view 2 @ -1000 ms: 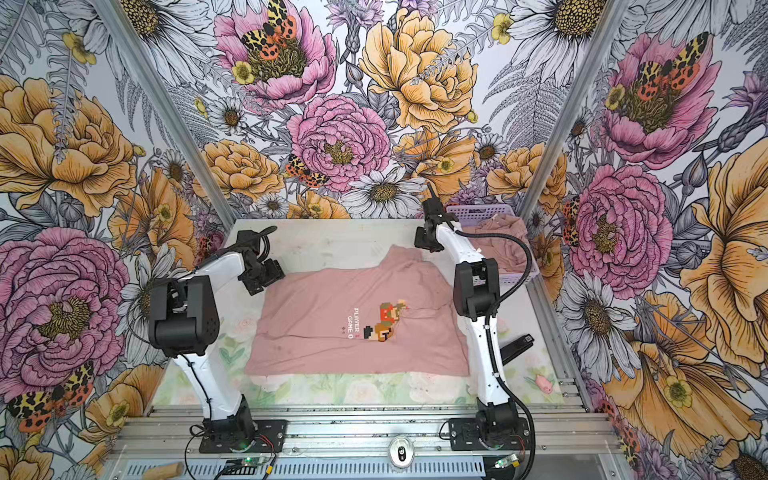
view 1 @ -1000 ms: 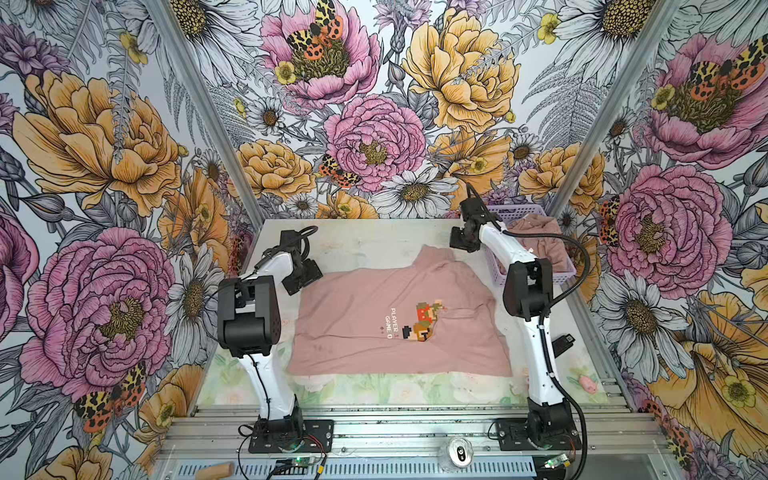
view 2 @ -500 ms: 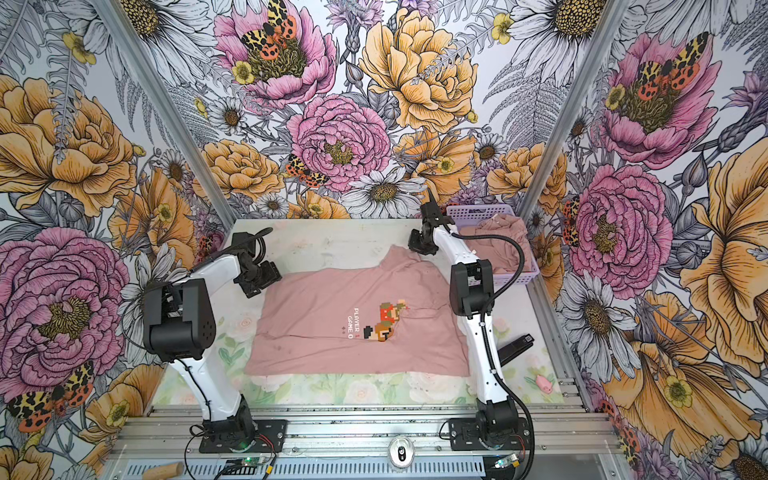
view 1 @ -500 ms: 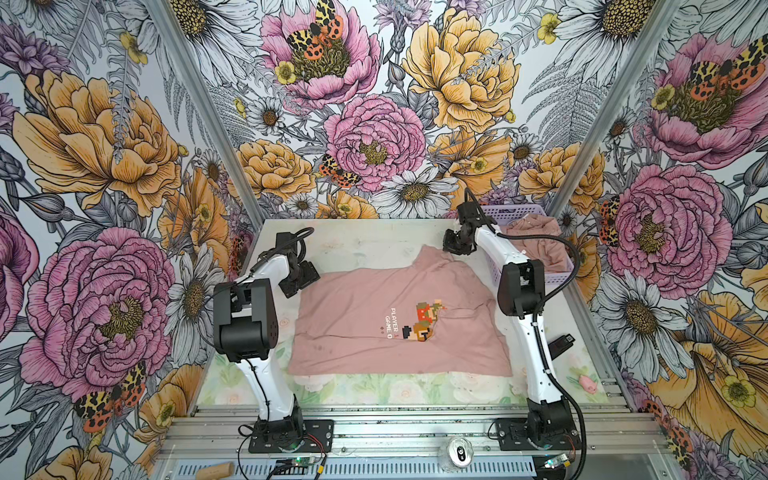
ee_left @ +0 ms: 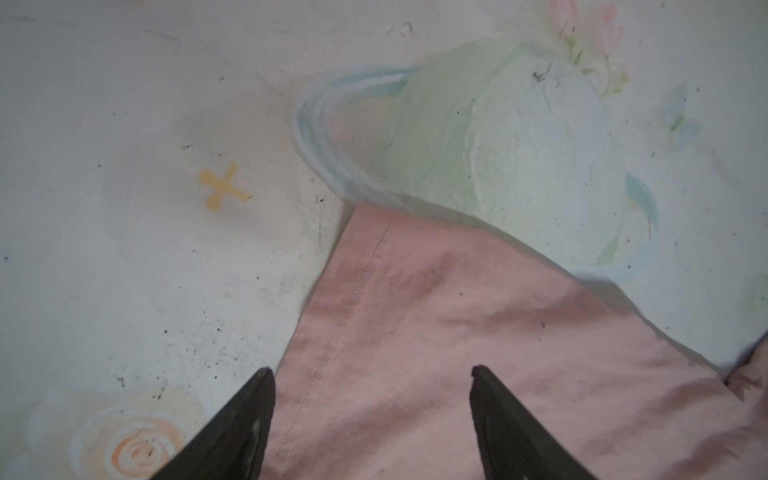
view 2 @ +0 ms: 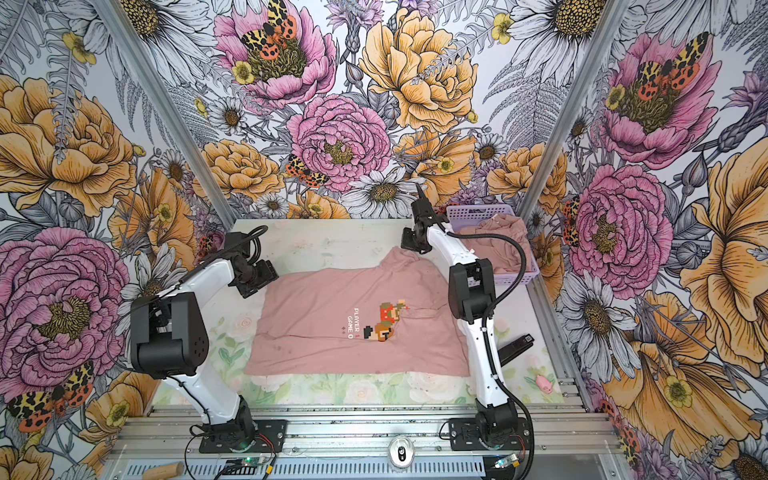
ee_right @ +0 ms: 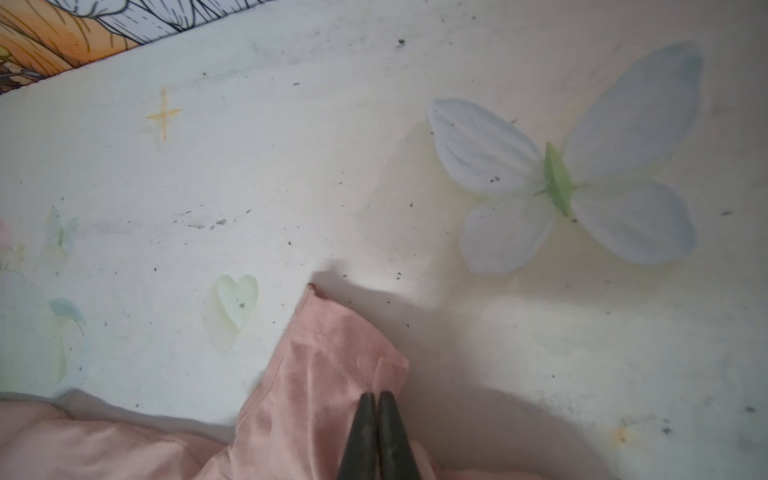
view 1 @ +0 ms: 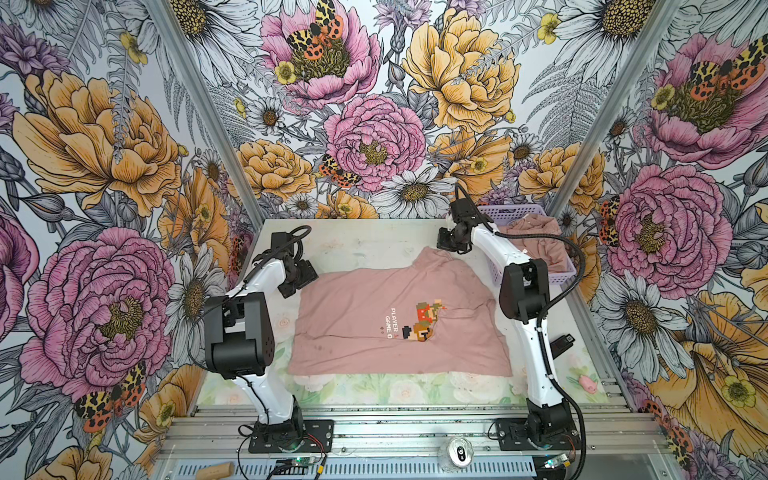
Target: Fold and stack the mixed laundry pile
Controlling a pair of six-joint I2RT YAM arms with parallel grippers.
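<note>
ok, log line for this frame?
left gripper: open, over T-shirt corner | right gripper: shut on T-shirt far edge | basket: pink garments inside

the t-shirt (view 1: 395,320) lies spread across the middle of the table (view 1: 365,245), with the basket (view 1: 509,211) in the far right corner behind it and a heap of garments (view 1: 536,241) inside that. the left gripper (view 1: 301,284) sits at the shirt's far left corner, the right gripper (view 1: 448,246) at its far right corner, just left of the basket. a can (view 1: 457,451) stands on the front rail (view 1: 374,424).

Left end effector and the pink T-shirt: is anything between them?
Nothing. The left wrist view shows the open left end effector straight over the T-shirt, at its stitched hem.
</note>
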